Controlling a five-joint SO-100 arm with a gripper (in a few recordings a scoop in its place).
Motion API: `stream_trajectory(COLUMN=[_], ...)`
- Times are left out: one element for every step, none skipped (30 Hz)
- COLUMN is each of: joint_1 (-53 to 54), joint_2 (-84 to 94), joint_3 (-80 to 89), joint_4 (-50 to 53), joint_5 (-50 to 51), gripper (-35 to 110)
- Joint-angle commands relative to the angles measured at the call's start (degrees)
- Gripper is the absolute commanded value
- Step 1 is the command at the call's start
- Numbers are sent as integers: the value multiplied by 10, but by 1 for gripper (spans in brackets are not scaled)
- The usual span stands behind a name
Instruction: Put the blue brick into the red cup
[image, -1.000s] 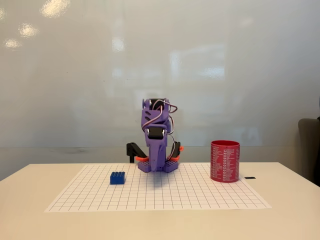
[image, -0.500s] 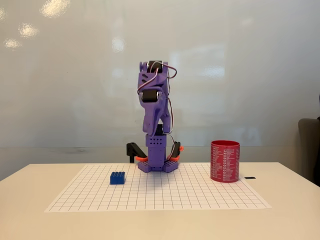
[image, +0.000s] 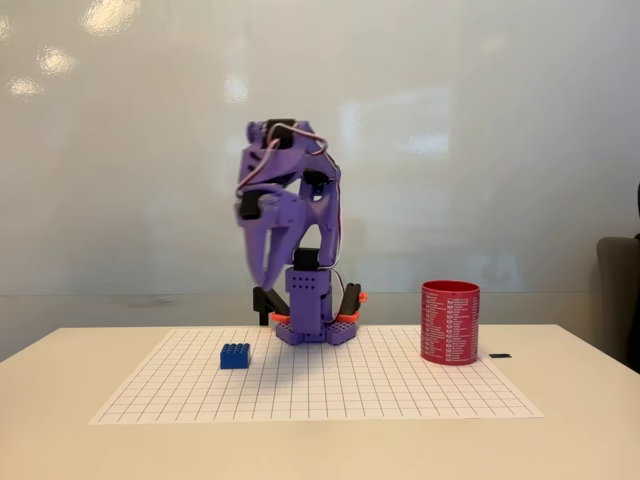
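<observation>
Arm (image: 290, 200) higher now, jaws blurred, empty.

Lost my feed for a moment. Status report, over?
Gripper raised, pointing down, holding nothing; jaws blurred. Blue brick on grid mat, untouched. Red cup upright at right. Nothing between them.

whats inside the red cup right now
The fixed view shows the red cup from the side, so its wall hides the inside. Nothing rises above the rim. The blue brick lies on the grid sheet, apart from the cup.
</observation>
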Motion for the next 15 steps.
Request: stream_trajectory(joint_1=[94, 109, 123, 134, 144, 151, 153, 154, 156, 156, 158, 162, 168, 177, 187], joint_2=[16, 11, 11, 11, 11, 12, 15, 20, 26, 32, 38, 42, 47, 50, 51], joint_3=[4, 7, 14, 25, 36, 49, 68, 89, 113, 134, 152, 167, 179, 188, 192], joint_4=[4, 11, 17, 23, 34, 41, 40, 34, 23, 12, 4, -4, -13, -23, -29], joint_5=[32, 37, 48, 58, 68, 72, 71, 70, 71, 76, 80, 80, 81, 82, 82], gripper=[0, 0, 0, 0, 0, 0, 0, 0, 0, 0, 0, 0, 0, 0, 0])
